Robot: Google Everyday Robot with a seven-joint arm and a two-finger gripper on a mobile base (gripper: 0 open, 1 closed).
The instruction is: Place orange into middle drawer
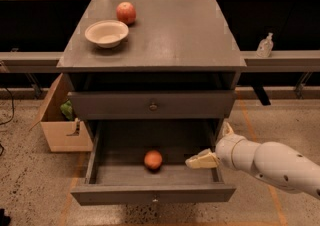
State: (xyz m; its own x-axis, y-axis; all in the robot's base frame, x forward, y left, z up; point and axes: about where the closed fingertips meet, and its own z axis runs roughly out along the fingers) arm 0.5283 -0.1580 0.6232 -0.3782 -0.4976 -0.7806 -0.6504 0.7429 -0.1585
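You see a smooth white plastic arm (272,165) of rounded, bulbous segments with small dark specks. Its pale cream two-finger gripper (211,149) sits at four o'clock, wedge-shaped fingers (201,160) apart.

One pale two-finger gripper (210,146) (fingers spread apart) hangs over the right end of one open dark-grey wooden drawer (150,193). Just left of the claw: one round bright-orange fruit (153,160). Above it: one closed dark-grey drawer front (152,105). Far up-left: one red-yellow apple (126,12), one cream bowl (106,33). Well left: one cardboard box (57,120). Up-right: one clear bottle (265,46).
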